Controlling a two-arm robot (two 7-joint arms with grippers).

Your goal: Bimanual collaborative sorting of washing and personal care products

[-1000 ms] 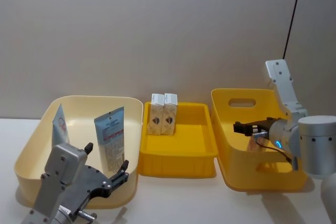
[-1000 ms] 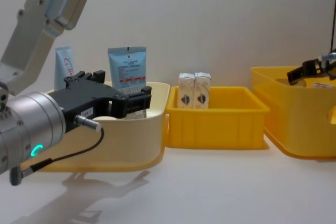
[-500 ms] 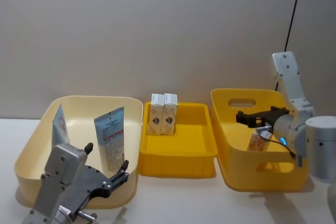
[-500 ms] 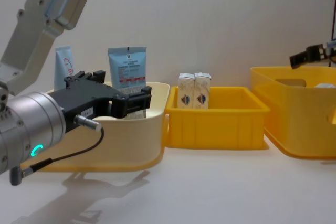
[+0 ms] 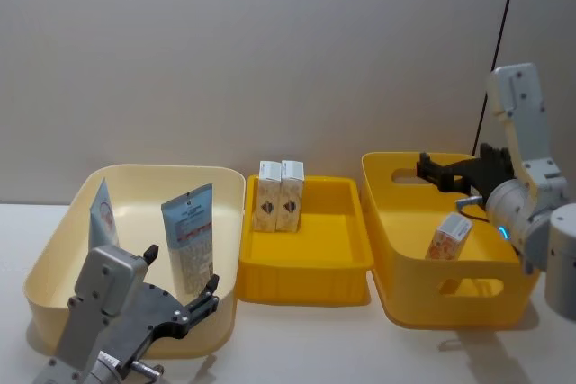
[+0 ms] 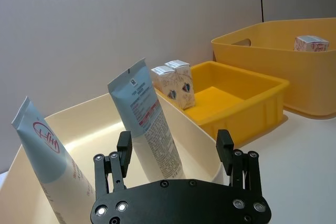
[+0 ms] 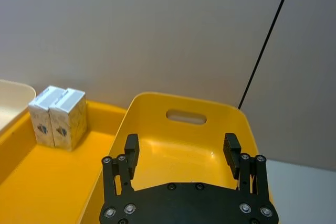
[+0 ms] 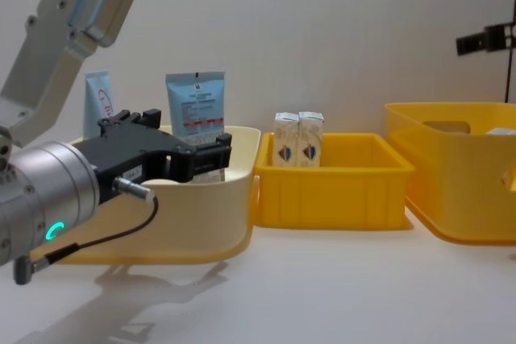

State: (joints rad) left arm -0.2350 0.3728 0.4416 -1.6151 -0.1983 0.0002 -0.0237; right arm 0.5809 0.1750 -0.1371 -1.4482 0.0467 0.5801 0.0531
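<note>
**Cartons [image 5: 280, 195], tube [image 5: 102, 218] and pouch [image 5: 187, 231] sit in three bins, none of them held**

Two small cream cartons with red-blue marks stand side by side, touching. They are at the back left of the shallow yellow tray [image 5: 304, 283] in the middle. A third carton [image 5: 449, 238] lies tilted inside the deep yellow bin [image 5: 414, 299] on the right. The blue-white tube with red writing and the flat light-blue pouch stand leaning in the cream bin [image 5: 153, 188] on the left. The tube is on the left side. The pouch is to its right, and the two do not touch.

The left gripper [image 5: 183, 269] is low down, just in front of the cream bin's near wall, and it points toward the pouch. Its two fingers are spread wide and nothing is between them. The right gripper [image 5: 425, 168] is high above the deep yellow bin. It is well above the third carton and does not touch it. Its fingers are spread wide too, and it holds nothing.
</note>
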